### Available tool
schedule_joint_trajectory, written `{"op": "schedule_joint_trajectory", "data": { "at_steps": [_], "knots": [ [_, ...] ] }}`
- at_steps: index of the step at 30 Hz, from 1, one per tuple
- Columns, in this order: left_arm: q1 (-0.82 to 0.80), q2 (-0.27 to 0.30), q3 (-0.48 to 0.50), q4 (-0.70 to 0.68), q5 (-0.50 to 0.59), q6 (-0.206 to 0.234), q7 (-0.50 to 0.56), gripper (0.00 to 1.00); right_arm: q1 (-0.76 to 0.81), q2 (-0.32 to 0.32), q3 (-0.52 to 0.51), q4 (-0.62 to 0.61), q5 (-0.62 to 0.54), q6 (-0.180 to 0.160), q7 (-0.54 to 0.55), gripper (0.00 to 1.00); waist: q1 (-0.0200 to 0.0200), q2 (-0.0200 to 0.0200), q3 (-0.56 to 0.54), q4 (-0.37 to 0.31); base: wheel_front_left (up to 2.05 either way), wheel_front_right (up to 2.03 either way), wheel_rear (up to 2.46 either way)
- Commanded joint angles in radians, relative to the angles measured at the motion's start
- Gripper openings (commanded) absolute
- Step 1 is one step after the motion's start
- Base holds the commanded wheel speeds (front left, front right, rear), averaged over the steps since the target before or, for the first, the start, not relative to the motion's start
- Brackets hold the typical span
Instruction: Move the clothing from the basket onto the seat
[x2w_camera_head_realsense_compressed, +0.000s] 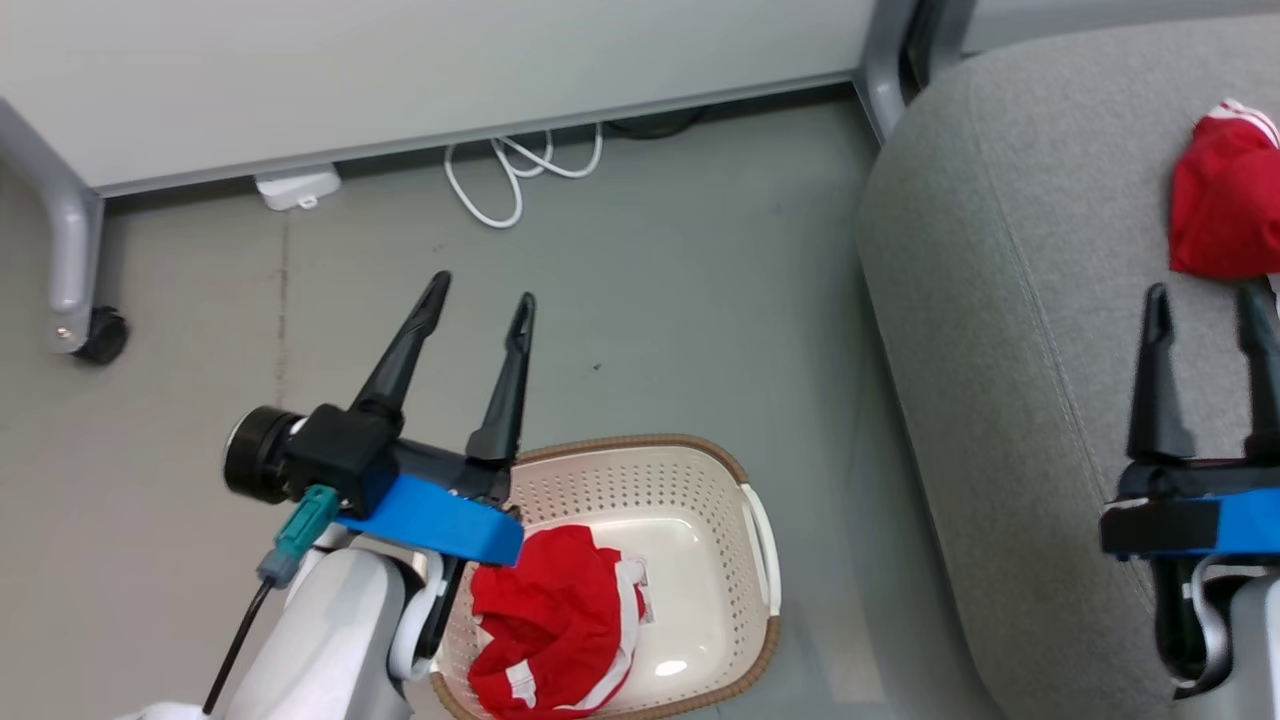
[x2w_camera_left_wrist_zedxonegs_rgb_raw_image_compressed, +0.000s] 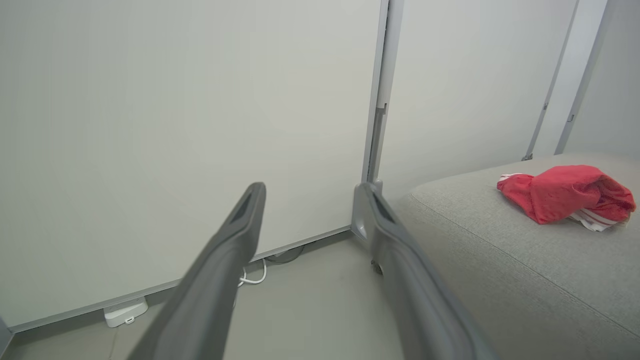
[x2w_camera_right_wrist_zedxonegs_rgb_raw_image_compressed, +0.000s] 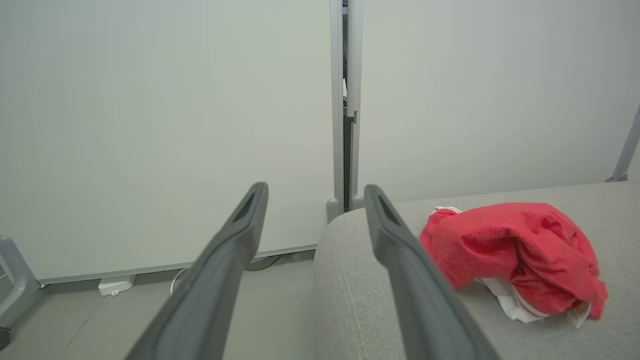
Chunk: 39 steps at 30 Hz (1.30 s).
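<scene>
Closest to the head camera, the left fingers rise from a blue-banded wrist at the lower left. They are spread wide with nothing between them, and their tips point over the bare grey floor. Their base overlaps the far left corner of the basket, which stands on the floor just beside the seat. One red garment with white trim lies crumpled in the left half of the basket, and the rest of the basket's pale bottom is bare. At the lower right, the right fingers hang over the seat, equally wide apart and empty. Their tips stop just short of the second red garment, which lies bunched on the cushion near the picture's right edge. In the left wrist view, the left fingers frame a pale wall panel, with the seat and the second red garment off to the right. In the right wrist view, the right fingers gape open above the seat's rounded edge. The second red garment sits just beyond the right-hand finger, white striped trim showing beneath it. A white cable loops on the floor by the wall.
</scene>
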<state>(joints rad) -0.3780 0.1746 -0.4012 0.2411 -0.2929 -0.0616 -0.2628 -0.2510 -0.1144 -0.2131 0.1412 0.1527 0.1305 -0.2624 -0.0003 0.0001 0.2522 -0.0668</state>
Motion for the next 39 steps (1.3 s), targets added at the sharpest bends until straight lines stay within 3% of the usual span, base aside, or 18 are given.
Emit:
{"op": "schedule_joint_trajectory", "data": {
  "at_steps": [1, 7, 17, 39],
  "knots": [
    [0.025, -0.006, 0.029, -0.009, 0.012, 0.0, -0.003, 1.0, 0.026, 0.011, 0.022, -0.022, 0.003, 0.0, -0.004, 1.0, 0.0003, -0.0001, -0.036, 0.038, 0.0, 0.0, 0.0],
    [0.109, -0.03, 0.134, -0.023, 0.047, -0.008, -0.003, 1.0, 0.082, 0.033, 0.093, -0.059, -0.03, 0.0, -0.004, 1.0, 0.0003, -0.0001, -0.087, 0.079, 0.0, 0.0, 0.0],
    [0.221, -0.065, 0.243, -0.019, 0.093, -0.035, -0.003, 1.0, 0.207, 0.06, 0.113, -0.091, -0.038, 0.0, -0.004, 1.0, 0.0003, -0.0001, -0.174, 0.132, 0.0, 0.0, 0.0],
    [0.333, -0.101, 0.339, -0.041, 0.146, -0.065, -0.003, 1.0, 0.281, 0.064, 0.17, -0.056, 0.026, 0.0, -0.004, 1.0, 0.0003, -0.0001, -0.229, 0.116, 0.0, 0.0, 0.0]
  ]
}}
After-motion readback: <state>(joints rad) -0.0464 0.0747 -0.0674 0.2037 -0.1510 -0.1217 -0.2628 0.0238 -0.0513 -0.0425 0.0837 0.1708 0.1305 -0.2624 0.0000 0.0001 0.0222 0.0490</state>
